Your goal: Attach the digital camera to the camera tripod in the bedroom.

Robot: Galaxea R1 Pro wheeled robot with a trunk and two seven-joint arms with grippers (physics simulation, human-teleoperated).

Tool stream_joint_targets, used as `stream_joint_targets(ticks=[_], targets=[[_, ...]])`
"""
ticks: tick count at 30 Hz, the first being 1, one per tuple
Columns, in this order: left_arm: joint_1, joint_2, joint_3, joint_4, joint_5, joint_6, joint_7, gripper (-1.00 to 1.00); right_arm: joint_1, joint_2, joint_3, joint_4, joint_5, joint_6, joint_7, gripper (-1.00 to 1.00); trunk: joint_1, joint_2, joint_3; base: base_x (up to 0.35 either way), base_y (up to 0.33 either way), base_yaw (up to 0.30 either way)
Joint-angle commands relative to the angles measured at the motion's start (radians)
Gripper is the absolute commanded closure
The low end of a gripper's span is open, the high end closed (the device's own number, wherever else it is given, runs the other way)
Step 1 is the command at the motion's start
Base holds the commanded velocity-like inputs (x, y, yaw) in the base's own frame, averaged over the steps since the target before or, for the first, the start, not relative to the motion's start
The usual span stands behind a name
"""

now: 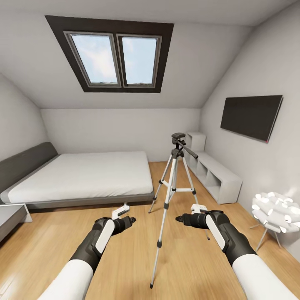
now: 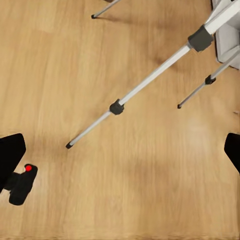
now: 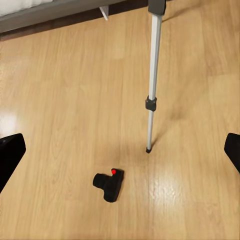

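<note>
Lying ungrasped on the wood floor [image 3: 60,100], small black digital camera [image 3: 108,185] awaits pickup; silver-legged camera tripod [image 1: 173,187] at twelve o'clock stands bare, both grippers apart.

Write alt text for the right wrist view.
A small black digital camera with a red dot on top lies on the wood floor, close to the black foot of one silver camera tripod leg. A bed edge crosses the far corner.

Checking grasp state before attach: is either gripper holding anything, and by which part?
Nothing held. Left gripper and right gripper are both open and empty; the digital camera lies on the wood floor.
</note>
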Motion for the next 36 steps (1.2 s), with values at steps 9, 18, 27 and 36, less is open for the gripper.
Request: stream_joint_targets(ticks=[9, 18, 27, 36], targets=[[-0.001, 0.005, 0.003, 0.106, 0.073, -0.010, 0.001, -1.00, -0.001, 0.001, 0.002, 0.020, 0.005, 0.003, 0.005, -1.00, 0.035, -0.065, -0.030, 0.000, 0.000, 0.000], [-0.001, 0.006, 0.002, 0.108, 0.086, -0.013, 0.006, -1.00, -0.001, 0.001, 0.003, 0.031, 0.005, 0.002, 0.005, -1.00, 0.069, -0.128, -0.058, 0.000, 0.000, 0.000], [-0.001, 0.006, 0.002, 0.108, 0.086, -0.035, 0.010, -1.00, -0.001, -0.011, -0.001, 0.028, 0.006, 0.001, 0.008, -1.00, 0.104, -0.191, -0.086, 0.000, 0.000, 0.000], [-0.001, 0.006, 0.001, 0.107, 0.086, -0.046, 0.010, -1.00, -0.001, -0.012, -0.001, 0.028, 0.006, 0.002, 0.022, -1.00, 0.138, -0.254, -0.114, 0.000, 0.000, 0.000]])
